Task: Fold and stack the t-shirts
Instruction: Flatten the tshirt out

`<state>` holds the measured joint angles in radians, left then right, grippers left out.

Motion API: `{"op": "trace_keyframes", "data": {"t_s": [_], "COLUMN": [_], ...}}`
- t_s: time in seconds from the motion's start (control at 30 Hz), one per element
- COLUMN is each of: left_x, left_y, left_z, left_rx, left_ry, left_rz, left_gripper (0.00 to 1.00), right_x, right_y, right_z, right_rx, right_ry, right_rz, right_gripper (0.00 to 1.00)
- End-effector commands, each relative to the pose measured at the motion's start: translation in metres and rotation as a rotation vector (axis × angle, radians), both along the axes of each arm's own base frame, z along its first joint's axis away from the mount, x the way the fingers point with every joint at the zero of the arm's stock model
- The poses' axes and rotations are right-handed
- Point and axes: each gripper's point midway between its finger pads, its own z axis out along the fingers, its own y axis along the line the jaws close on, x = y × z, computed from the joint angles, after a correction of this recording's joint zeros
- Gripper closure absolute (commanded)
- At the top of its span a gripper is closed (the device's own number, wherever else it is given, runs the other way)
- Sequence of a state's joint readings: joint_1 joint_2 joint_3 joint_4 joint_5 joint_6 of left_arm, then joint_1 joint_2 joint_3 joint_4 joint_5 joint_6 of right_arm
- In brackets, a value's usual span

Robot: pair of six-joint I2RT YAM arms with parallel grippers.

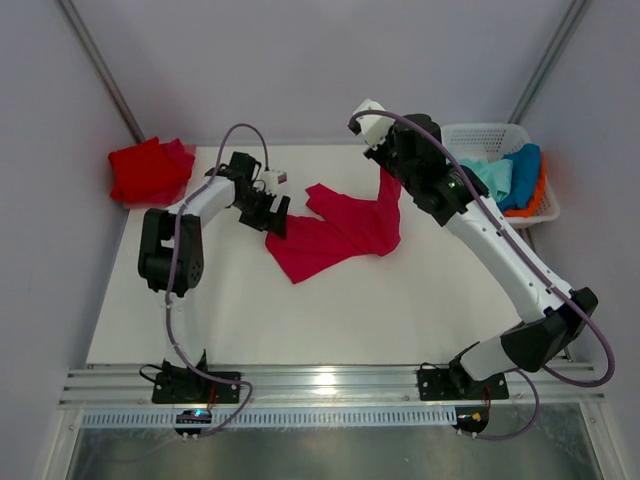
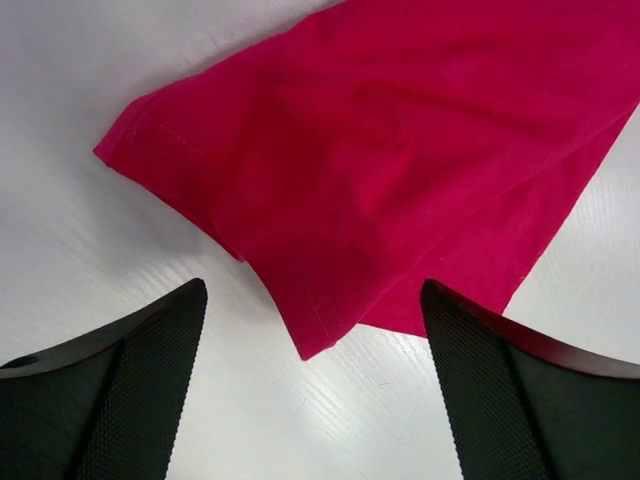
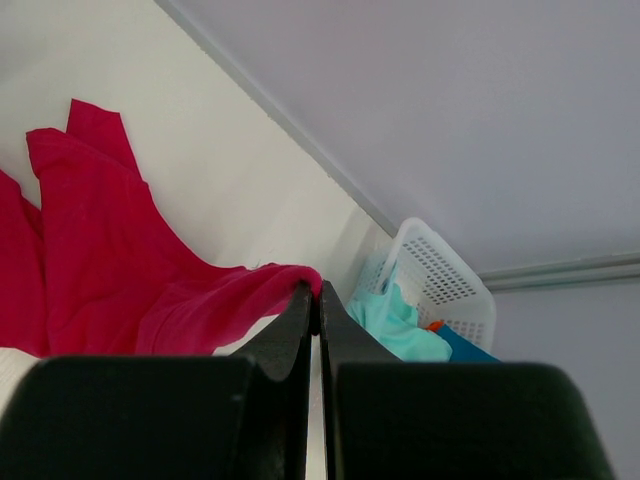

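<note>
Right gripper (image 3: 318, 296) pinches pink tee (image 1: 335, 235) edge, held raised beside basket (image 1: 490, 135), rest of tee lying mid-table (image 1: 400, 300), left gripper (image 2: 312, 292) wide open just over its corner.

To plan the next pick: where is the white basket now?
In the top view, the white basket stands at the table's far right corner, right of the crimson-pink t-shirt.
</note>
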<state>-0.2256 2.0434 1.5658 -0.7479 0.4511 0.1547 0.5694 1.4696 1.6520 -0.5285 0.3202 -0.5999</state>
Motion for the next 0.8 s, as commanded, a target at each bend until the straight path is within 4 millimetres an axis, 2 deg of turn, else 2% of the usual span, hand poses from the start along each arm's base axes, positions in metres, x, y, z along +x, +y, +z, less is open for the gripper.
{"op": "trace_keyframes", "data": {"t_s": [0.0, 0.03, 0.1, 0.13, 0.17, 0.3, 0.4, 0.43, 0.5, 0.53, 0.57, 0.63, 0.67, 0.73, 0.77], "left_x": [0.016, 0.016, 0.016, 0.017, 0.017, 0.021, 0.031, 0.039, 0.050, 0.049, 0.058, 0.056, 0.045, 0.028, 0.009], "left_y": [-0.008, -0.010, -0.010, -0.010, -0.010, -0.012, 0.000, 0.003, 0.016, 0.025, 0.039, 0.063, 0.081, 0.100, 0.113], "left_z": [0.010, 0.010, 0.009, 0.010, 0.010, 0.029, 0.063, 0.100, 0.150, 0.176, 0.245, 0.311, 0.369, 0.413, 0.439], "left_rx": [-0.051, -0.055, -0.060, -0.060, -0.059, -0.098, -0.042, -0.044, -0.044, -0.037, -0.057, -0.036, -0.030, 0.028, 0.074], "left_ry": [-0.046, -0.045, -0.034, -0.036, -0.036, -0.082, -0.183, -0.260, -0.359, -0.387, -0.538, -0.682, -0.813, -0.936, -1.008], "left_rz": [0.001, -0.003, -0.007, -0.008, -0.005, 0.000, 0.056, 0.069, 0.118, 0.145, 0.187, 0.246, 0.282, 0.302, 0.336], "left_gripper": [0.14, 0.35, 0.55, 0.90, 1.00, 1.00, 1.00, 1.00, 1.00, 1.00, 1.00, 1.00, 1.00, 1.00, 1.00], "right_x": [-0.006, -0.006, -0.004, -0.004, -0.004, -0.005, -0.005, -0.005, -0.005, -0.005, -0.006, -0.008, -0.008, -0.009, -0.009], "right_y": [-0.007, -0.007, -0.008, -0.008, -0.007, -0.007, -0.009, -0.010, -0.010, -0.011, -0.011, -0.013, -0.015, -0.017, -0.019], "right_z": [0.028, 0.027, 0.023, 0.022, 0.022, 0.021, 0.020, 0.017, 0.015, 0.012, 0.009, 0.004, 0.002, -0.005, -0.003], "right_rx": [0.047, 0.045, 0.041, 0.037, 0.037, 0.046, 0.059, 0.059, 0.061, 0.057, 0.055, 0.055, 0.053, 0.043, 0.048], "right_ry": [-0.085, -0.083, -0.080, -0.078, -0.078, -0.079, -0.084, -0.080, -0.082, -0.077, -0.075, -0.069, -0.073, -0.068, -0.080], "right_rz": [-0.016, -0.018, -0.020, -0.021, -0.020, -0.023, -0.037, -0.043, -0.046, -0.048, -0.048, -0.053, -0.060, -0.068, -0.077], "right_gripper": [0.97, 0.97, 0.97, 0.97, 0.97, 0.97, 0.97, 0.97, 0.97, 0.97, 0.97, 0.97, 0.97, 0.97, 0.97]}}
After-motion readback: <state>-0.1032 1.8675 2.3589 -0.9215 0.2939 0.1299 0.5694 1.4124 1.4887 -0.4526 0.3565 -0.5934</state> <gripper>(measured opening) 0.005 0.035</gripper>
